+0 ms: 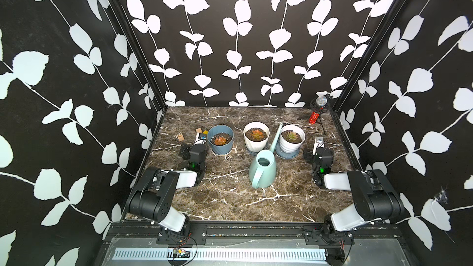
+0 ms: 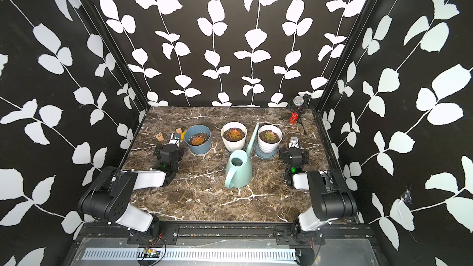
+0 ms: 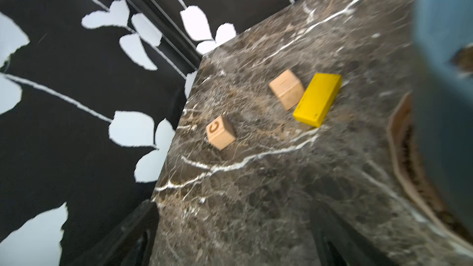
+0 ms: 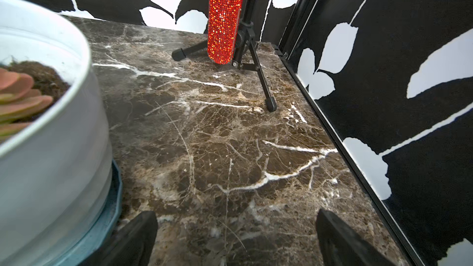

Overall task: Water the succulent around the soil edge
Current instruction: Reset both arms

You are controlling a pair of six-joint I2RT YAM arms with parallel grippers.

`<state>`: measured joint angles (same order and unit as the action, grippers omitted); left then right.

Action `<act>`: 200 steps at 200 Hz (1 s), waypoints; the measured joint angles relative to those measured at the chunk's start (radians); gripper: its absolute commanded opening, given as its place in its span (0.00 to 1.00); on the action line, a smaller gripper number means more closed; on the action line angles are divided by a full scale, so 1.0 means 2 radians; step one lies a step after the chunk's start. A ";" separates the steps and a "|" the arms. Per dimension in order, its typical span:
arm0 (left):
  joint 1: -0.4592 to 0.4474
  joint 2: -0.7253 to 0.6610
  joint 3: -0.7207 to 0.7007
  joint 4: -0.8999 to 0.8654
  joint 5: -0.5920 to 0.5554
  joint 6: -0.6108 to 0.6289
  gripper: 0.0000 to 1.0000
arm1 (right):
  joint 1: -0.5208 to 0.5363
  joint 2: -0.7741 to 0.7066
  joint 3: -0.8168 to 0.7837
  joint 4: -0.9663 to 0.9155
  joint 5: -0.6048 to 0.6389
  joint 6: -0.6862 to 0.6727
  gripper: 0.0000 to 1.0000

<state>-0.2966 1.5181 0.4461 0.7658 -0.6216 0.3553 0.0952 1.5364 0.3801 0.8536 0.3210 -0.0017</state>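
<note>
The mint-green smooth plastic watering can [image 1: 263, 172] stands upright on the brown marble-patterned tabletop [image 1: 230, 200], which is white-veined. It is in front of the pot row and apart from both grippers. Its loop handle faces the front edge, and its long, thin spout rises between the middle and right pots. The row comprises three pots of dark, granular soil:

- a blue faceted pot [image 1: 221, 147] with an orange rosette succulent [image 1: 219, 139];
- a white fluted pot [image 1: 256, 145] with an orange-red rosette succulent [image 1: 256, 132];
- a white ribbed pot [image 1: 291, 146] with a green-pink rosette succulent [image 1: 291, 135], seated on a teal saucer [image 1: 286, 155].

The left gripper [image 3: 235, 239] sits just beside the blue faceted pot, black fingers spread wide and holding nothing; its wrist view is blurred. Ahead of it lie a wooden cube marked "C" [image 3: 220, 133], a second wooden cube [image 3: 286, 89] and, just beside that, a yellow rectangular block [image 3: 317, 99]. The right gripper [image 4: 238, 239] sits near the white ribbed pot, fingers likewise wide apart and empty. A microphone with a red sequinned handle [image 4: 225, 16] is mounted on a black tripod stand [image 4: 256, 72] at the far right corner.
</note>
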 measured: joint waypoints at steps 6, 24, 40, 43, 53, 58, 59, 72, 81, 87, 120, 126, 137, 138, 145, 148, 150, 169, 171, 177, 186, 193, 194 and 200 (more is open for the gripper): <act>0.000 -0.005 -0.006 0.006 0.008 0.003 0.94 | -0.001 0.000 0.000 0.000 -0.002 0.000 0.99; -0.001 -0.026 -0.033 0.020 0.026 0.004 0.93 | -0.003 0.000 0.000 0.000 -0.007 0.000 0.99; -0.001 -0.044 -0.050 0.026 0.046 -0.004 0.93 | -0.004 0.000 0.000 0.000 -0.010 0.000 0.99; -0.002 -0.045 -0.051 0.029 0.051 -0.007 0.93 | -0.004 0.000 0.000 0.000 -0.010 0.000 0.99; -0.001 -0.045 -0.054 0.043 0.065 -0.013 0.93 | -0.005 0.000 0.000 0.000 -0.011 0.000 0.99; -0.001 -0.038 -0.054 0.056 0.068 -0.014 0.94 | -0.005 0.000 0.000 0.000 -0.011 0.000 0.99; -0.001 -0.037 -0.054 0.059 0.068 -0.014 0.94 | -0.005 0.000 0.000 0.000 -0.011 0.000 0.99; 0.004 -0.010 -0.050 0.085 0.073 -0.023 0.93 | -0.005 0.000 0.000 0.000 -0.012 0.000 0.99; 0.017 -0.004 -0.047 0.074 0.085 -0.037 0.92 | -0.005 0.000 0.000 0.000 -0.012 0.000 0.99; 0.031 -0.004 -0.047 0.073 0.097 -0.048 0.92 | -0.005 0.000 0.000 0.000 -0.012 0.000 0.99; 0.097 0.024 -0.038 0.083 0.132 -0.101 0.93 | -0.005 0.000 0.000 -0.001 -0.014 0.000 0.99; 0.098 0.027 -0.038 0.087 0.136 -0.103 0.98 | -0.005 0.000 0.000 -0.001 -0.014 0.000 0.99; 0.098 0.028 -0.037 0.084 0.145 -0.110 0.99 | -0.005 0.000 0.000 -0.001 -0.014 0.000 0.99; 0.098 0.028 -0.037 0.083 0.145 -0.110 0.99 | -0.005 0.000 0.000 -0.001 -0.014 0.000 0.99; 0.098 0.028 -0.037 0.084 0.147 -0.113 0.99 | -0.005 0.000 0.000 -0.001 -0.014 0.000 0.99; 0.097 0.028 -0.037 0.084 0.149 -0.114 0.99 | -0.005 0.000 0.000 -0.001 -0.014 0.000 0.99; 0.097 0.028 -0.037 0.085 0.150 -0.115 0.99 | -0.005 0.000 0.000 -0.001 -0.014 0.000 0.99; 0.096 0.028 -0.037 0.084 0.154 -0.119 0.99 | -0.006 0.000 0.000 -0.001 -0.013 0.001 0.99; 0.096 0.028 -0.037 0.084 0.155 -0.120 0.99 | -0.006 0.000 0.000 -0.001 -0.013 0.001 0.99; 0.096 0.028 -0.037 0.084 0.156 -0.120 0.99 | -0.006 0.000 0.000 -0.001 -0.013 0.001 0.99; 0.096 0.028 -0.037 0.085 0.156 -0.121 0.99 | -0.006 0.000 0.000 -0.001 -0.012 0.001 0.99; 0.096 0.028 -0.037 0.084 0.157 -0.122 0.99 | -0.006 0.000 0.000 -0.001 -0.012 0.001 0.99; 0.096 0.028 -0.037 0.084 0.157 -0.122 0.99 | -0.006 0.000 0.000 -0.001 -0.012 0.001 0.99; 0.096 0.028 -0.037 0.083 0.157 -0.123 0.99 | -0.006 0.000 0.000 0.000 -0.011 0.001 0.99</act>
<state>-0.1040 1.5742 0.3725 0.9314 -0.3069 0.1101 0.0837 1.5364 0.3805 0.8532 0.2989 -0.0002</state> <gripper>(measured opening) 0.987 0.993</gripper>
